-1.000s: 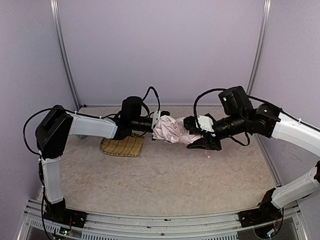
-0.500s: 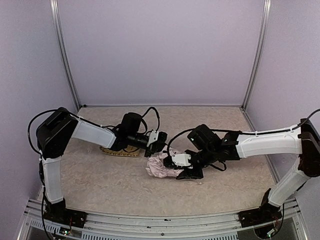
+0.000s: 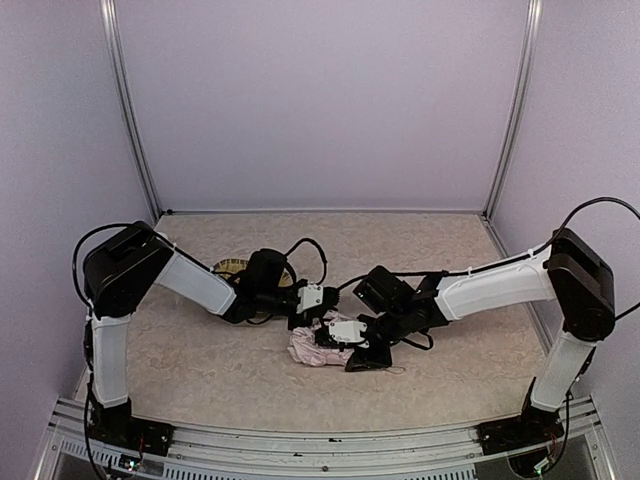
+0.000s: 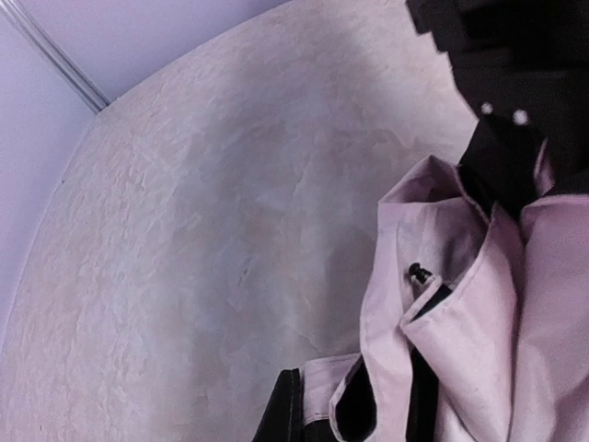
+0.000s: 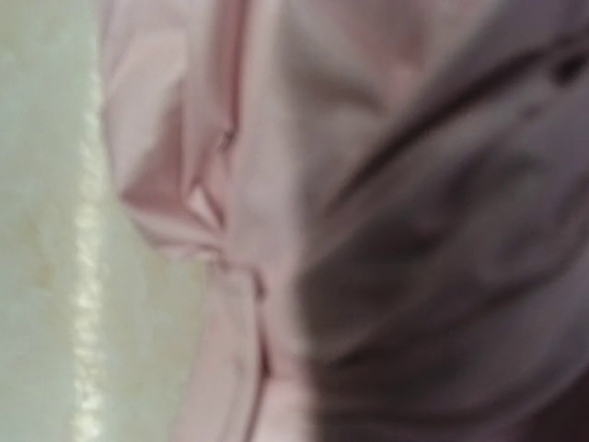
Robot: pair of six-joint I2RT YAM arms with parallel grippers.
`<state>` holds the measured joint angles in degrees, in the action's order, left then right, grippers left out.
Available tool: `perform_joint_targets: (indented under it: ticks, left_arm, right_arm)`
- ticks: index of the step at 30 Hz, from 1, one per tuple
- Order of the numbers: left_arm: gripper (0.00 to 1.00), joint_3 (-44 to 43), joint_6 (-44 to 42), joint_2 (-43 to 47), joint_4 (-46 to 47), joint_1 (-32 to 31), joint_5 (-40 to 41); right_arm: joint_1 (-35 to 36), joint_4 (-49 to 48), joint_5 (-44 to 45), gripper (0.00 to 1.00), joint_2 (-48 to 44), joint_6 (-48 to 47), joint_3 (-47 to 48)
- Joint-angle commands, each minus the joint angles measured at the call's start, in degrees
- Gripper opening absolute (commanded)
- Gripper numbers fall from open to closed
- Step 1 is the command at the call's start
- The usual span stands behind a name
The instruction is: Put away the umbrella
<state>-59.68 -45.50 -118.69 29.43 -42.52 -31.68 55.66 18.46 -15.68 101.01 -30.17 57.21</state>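
umbrella (image 3: 308, 348): folded into a crumpled pink bundle, lying on the surface (image 3: 200, 380) in the lower middle of the top view, between the two tools
left tool (image 3: 322, 305): just above the bundle's upper edge in the top view, jaws closed; in its wrist view pink fabric (image 4: 479, 350) bunches right at a dark finger (image 4: 289, 416) at the bottom edge; can't tell whether any cloth is pinched
right tool (image 3: 352, 345): down on the bundle's right end, touching the fabric; can't tell whether it is open or gripping
right wrist view: blurred pink cloth (image 5: 239, 138) fills most of the frame, dark smear lower right, pale surface along the left edge
ribs: one dark tip pokes out of a fold at centre right of the left wrist view
strap (image 3: 388, 369): thin dark loop on the surface, just right of the right tool
mat (image 3: 230, 267): yellow woven, left of centre, mostly hidden behind the left arm, apart from the umbrella
arms: both reach in low toward the middle
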Motion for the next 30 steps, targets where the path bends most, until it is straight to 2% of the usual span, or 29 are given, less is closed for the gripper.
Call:
perform_joint_targets:
  ticks: [1, 6, 8, 13, 15, 18, 20, 23, 26, 28, 30]
  left_arm:
    - [0.0, -2.89, -1.66, -3.04, 24.99, 2.27, 23.8]
    - [0.0, -4.58, -3.26, -5.36, 22.57, 2.02, 25.08]
    - [0.08, -4.19, -2.0, -5.36, 22.54, 1.92, 26.14]
    - [0.52, -3.99, 2.23, -3.79, 22.76, 2.56, 30.8]
    - [0.6, -3.51, 4.79, -1.59, 22.36, 3.19, 32.57]
    - [0.59, 0.72, 8.92, 6.51, 21.84, 3.58, 33.31]
    - [0.53, 6.15, 11.21, 13.98, 20.99, 3.27, 31.15]
    - [0.42, 14.45, 14.12, 27.09, 12.45, 2.08, 18.4]
    - [0.43, 20.0, 15.2, 36.49, 0.48, -1.11, 4.02]
    - [0.49, 24.06, 13.17, 40.37, -3.81, -5.28, 1.77]
    - [0.55, 27.35, 10.51, 41.88, -7.42, -9.8, 3.73]
  right_arm:
    - [2.73, 18.36, -6.89, 0.0, 4.16, 2.15, -3.8]
    - [2.66, 18.03, -3.61, 0.0, 5.14, 2.59, -4.23]
    - [2.47, 18.1, -3.13, 0.0, 5.76, 2.47, -4.44]
    - [1.5, 17.94, -3.34, 0.0, 6.56, 2.49, -3.9]
    - [0.94, 17.87, -3.91, 0.0, 6.57, 2.65, -3.69]
    - [-0.18, 18.09, -5.55, 0.0, 6.73, 3.13, -3.19]
    - [-0.73, 18.33, -6.77, 0.0, 7.14, 3.28, -2.88]
    - [-1.64, 19.45, -9.63, 0.0, 8.49, 3.45, -2.06]
    - [-2.65, 21.02, -12.5, 0.0, 10.57, 3.82, -0.62]
    - [-3.41, 22.33, -13.96, 0.0, 12.18, 4.32, 0.56]
    - [-4.27, 23.97, -15.98, 0.0, 13.74, 4.55, 1.9]
